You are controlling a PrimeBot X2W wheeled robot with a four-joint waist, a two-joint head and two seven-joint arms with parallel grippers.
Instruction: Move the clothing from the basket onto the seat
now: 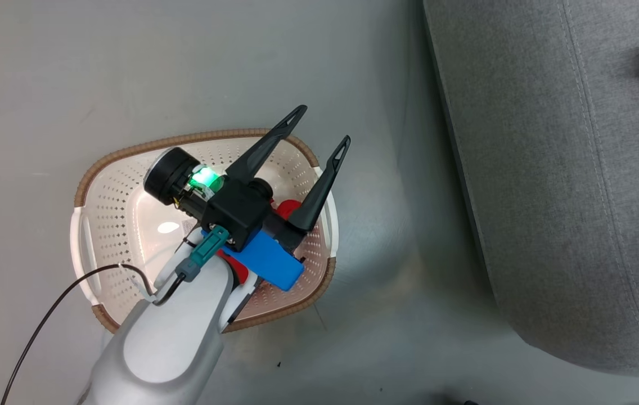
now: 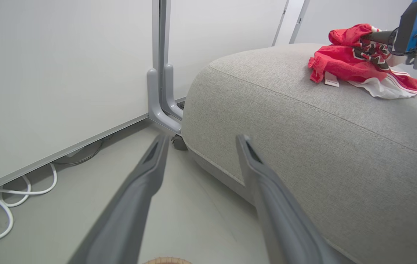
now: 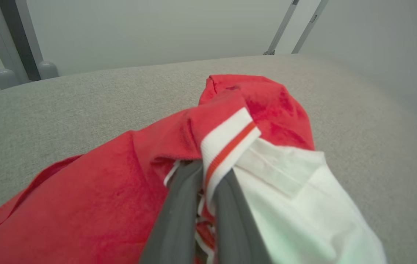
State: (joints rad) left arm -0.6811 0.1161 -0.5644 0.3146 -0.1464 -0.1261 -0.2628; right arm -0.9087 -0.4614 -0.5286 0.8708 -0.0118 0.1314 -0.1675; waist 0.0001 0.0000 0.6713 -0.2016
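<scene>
Right gripper [image 3: 208, 170] pinches clothing [image 3: 102, 183], seat [image 3: 65, 102] | left gripper [image 1: 322, 125] spread, probably over basket [image 1: 111, 197]

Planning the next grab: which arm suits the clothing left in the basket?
Left: left gripper hangs open over remaining clothing in the basket; right gripper clamps a jersey on the seat.

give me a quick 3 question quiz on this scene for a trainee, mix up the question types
1. True or false: the left gripper has its jaws open over the basket.
2. The right gripper is shut on: A nothing; B the red jersey on the seat; C the basket.
3. Where does the other red garment lie?
Key: 1 true; 2 B; 3 in the basket, under the left gripper.
</scene>
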